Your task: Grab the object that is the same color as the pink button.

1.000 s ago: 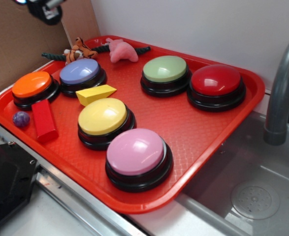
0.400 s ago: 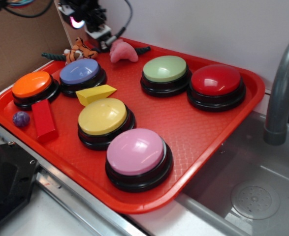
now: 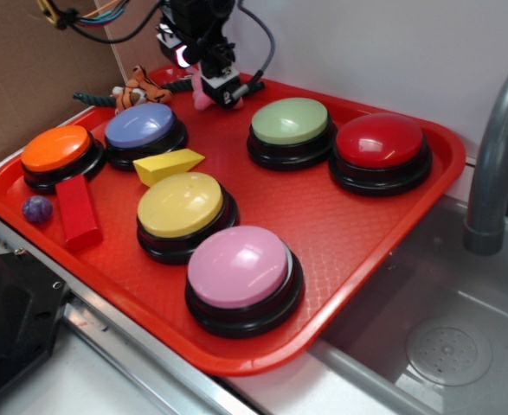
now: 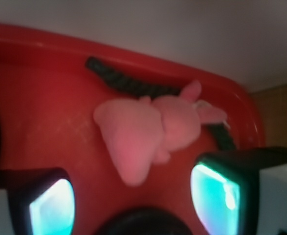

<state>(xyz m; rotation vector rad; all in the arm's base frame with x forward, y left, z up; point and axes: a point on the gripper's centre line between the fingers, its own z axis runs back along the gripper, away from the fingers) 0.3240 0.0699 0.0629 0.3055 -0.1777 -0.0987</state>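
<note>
The pink plush toy (image 4: 143,137) lies at the back of the red tray (image 3: 349,225), against a dark twisted cord (image 4: 128,85). In the exterior view my gripper (image 3: 212,78) hangs right over the toy (image 3: 200,93) and hides most of it. In the wrist view my gripper (image 4: 136,203) is open, its two glowing fingertips (image 4: 221,196) standing apart just short of the toy, with nothing between them. The pink button (image 3: 241,266) sits at the tray's near edge, far from the gripper.
An orange tiger plush (image 3: 137,86) lies left of the gripper. Lavender (image 3: 141,127), orange (image 3: 56,149), yellow (image 3: 182,205), green (image 3: 289,121) and red (image 3: 379,140) buttons, a yellow wedge (image 3: 167,164), a red block (image 3: 77,210) and a purple ball (image 3: 37,208) share the tray. A faucet (image 3: 496,156) stands right.
My gripper has come from the upper left corner, moving right and down, and now hangs over the pink plush toy. Nothing on the tray has moved.
</note>
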